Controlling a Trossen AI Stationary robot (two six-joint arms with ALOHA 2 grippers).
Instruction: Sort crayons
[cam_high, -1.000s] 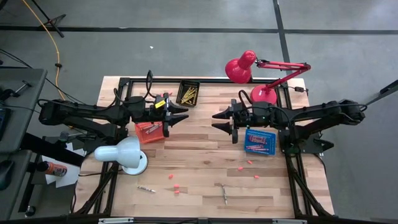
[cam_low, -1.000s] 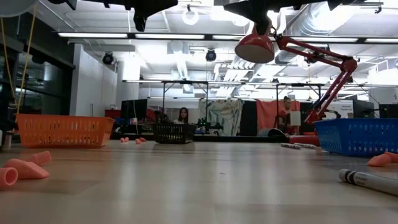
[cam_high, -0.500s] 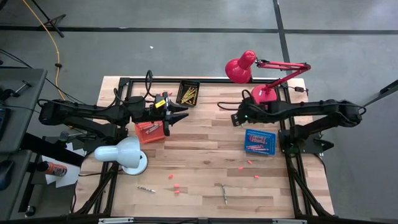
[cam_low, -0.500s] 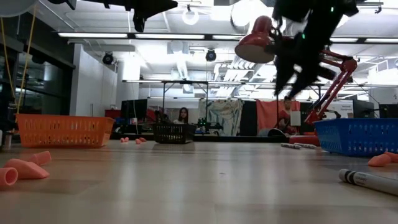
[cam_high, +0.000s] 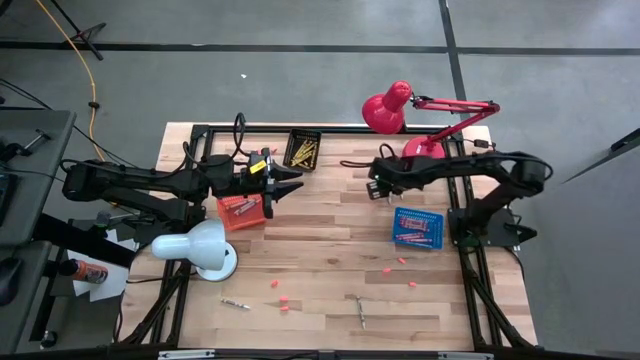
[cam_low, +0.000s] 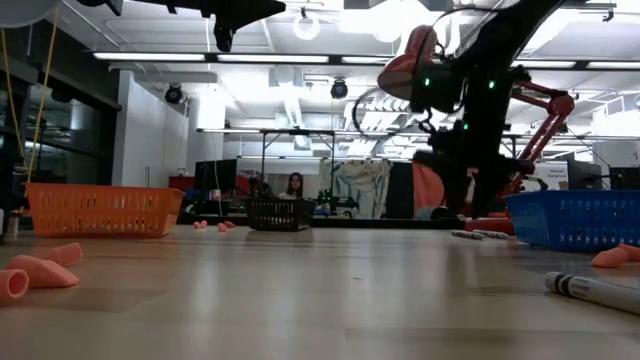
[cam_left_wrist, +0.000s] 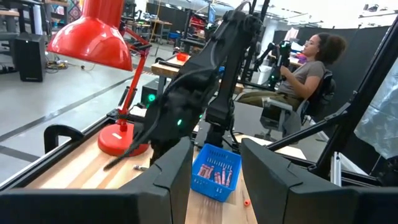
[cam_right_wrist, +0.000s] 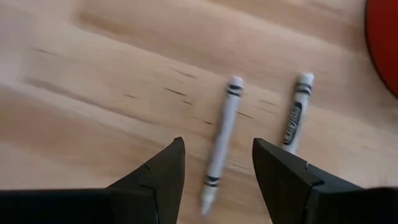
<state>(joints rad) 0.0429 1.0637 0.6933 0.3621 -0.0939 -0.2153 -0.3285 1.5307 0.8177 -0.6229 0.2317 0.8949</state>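
Grey crayons next, sorting part done.
Right end effector open over two grey wax crayons at counter's 1 o'clock; left end effector open, empty; strays remain at 6.

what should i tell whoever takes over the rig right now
Right gripper: open and empty, lowered over two grey-white crayons lying apart on the wood near the red lamp's base; one sits between its fingers.
Left gripper: open, empty, raised beside the orange basket.
Done: yellow crayons in the black basket, grey-white ones in the orange basket, some in the blue basket.
Left: those two crayons, plus two loose crayons toward the table's front edge. Small pink bits are also scattered there.
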